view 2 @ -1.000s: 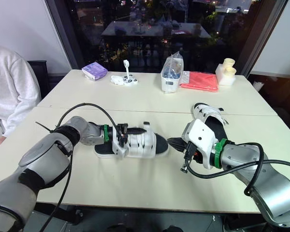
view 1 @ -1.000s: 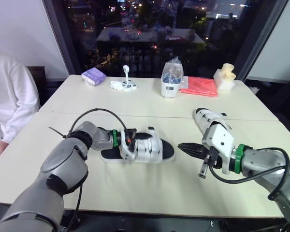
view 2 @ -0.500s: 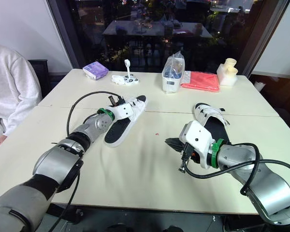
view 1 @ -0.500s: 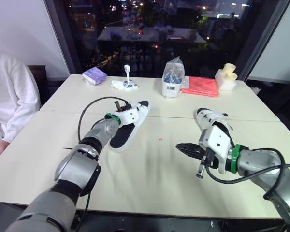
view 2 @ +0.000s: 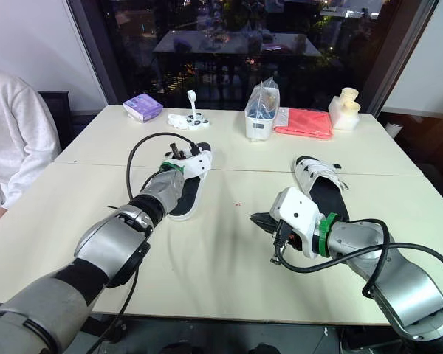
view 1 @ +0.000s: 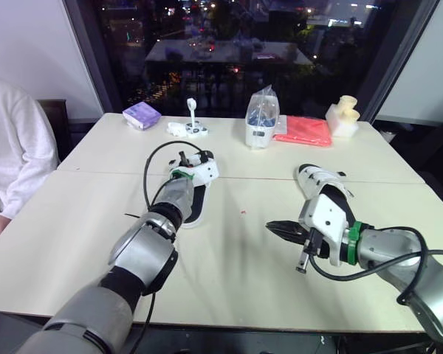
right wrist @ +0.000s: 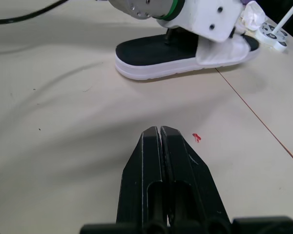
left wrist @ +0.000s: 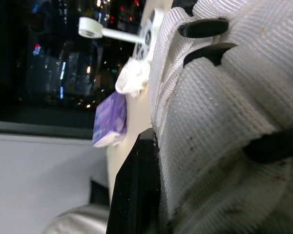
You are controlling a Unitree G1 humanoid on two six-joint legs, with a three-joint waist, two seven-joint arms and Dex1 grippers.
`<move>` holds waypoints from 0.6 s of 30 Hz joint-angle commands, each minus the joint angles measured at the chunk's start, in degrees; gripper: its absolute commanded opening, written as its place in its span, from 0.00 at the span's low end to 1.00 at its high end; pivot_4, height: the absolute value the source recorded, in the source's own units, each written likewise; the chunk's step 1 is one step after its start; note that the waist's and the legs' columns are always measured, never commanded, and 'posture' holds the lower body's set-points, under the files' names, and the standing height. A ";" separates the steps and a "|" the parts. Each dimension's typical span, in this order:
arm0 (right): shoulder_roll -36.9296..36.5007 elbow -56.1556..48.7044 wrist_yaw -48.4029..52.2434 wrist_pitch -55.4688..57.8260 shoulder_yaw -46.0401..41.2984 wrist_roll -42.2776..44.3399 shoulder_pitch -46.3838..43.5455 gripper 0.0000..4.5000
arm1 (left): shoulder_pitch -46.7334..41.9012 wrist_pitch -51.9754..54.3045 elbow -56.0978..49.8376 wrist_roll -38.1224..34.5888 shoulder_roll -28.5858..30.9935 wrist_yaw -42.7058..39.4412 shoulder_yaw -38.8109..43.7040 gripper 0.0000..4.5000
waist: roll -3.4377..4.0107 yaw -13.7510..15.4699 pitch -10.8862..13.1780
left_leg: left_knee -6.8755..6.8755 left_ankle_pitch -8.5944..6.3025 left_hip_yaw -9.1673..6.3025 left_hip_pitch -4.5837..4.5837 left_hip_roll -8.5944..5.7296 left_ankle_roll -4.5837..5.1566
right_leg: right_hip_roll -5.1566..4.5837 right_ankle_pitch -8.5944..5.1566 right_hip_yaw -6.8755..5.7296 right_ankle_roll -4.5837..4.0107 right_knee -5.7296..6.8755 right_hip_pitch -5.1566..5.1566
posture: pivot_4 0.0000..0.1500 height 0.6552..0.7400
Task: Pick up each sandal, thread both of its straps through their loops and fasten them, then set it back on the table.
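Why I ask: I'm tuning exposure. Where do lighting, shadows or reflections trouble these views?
Left eye view: the table is evenly lit; the window behind is dark with city lights. Right wrist view: soft shadows lie under the sandal and beside the shut right gripper. Left wrist view: the white straps look bright against the dark window.

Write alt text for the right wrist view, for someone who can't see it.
The right gripper, its two black fingers pressed shut, points across a cream table at a sandal with a white sole and black footbed. The left gripper holds the sandal by its white strap.
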 commanded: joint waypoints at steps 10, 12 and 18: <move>0.29 -1.21 -0.86 -0.94 -0.16 -0.05 -0.49 0.00 | -0.92 1.17 -1.73 -0.72 0.12 -3.85 -0.33 0.99 | 0.00 0.12 0.00 | 0.00 0.00 0.00 -0.04 -0.02 0.00 | -0.07 0.00 0.01 0.00 0.00 -0.02 | 1.00 1.00; 0.23 -0.80 -0.52 -1.19 -0.08 0.02 -0.68 0.00 | -0.60 1.43 -2.41 -3.95 -0.30 -9.07 2.26 0.99 | 0.00 0.12 0.00 | 0.00 0.00 -0.01 -0.03 -0.02 0.00 | -0.07 0.00 0.01 0.00 0.00 -0.02 | 1.00 1.00; 0.00 0.77 0.78 -2.47 0.53 -0.26 -1.43 0.00 | 0.82 4.50 -7.93 -12.88 -0.40 -25.57 8.91 0.99 | 0.05 0.37 -0.04 | 0.01 0.00 -0.01 0.10 -0.06 0.00 | -0.12 0.00 0.01 0.00 -0.01 0.13 | 1.00 1.00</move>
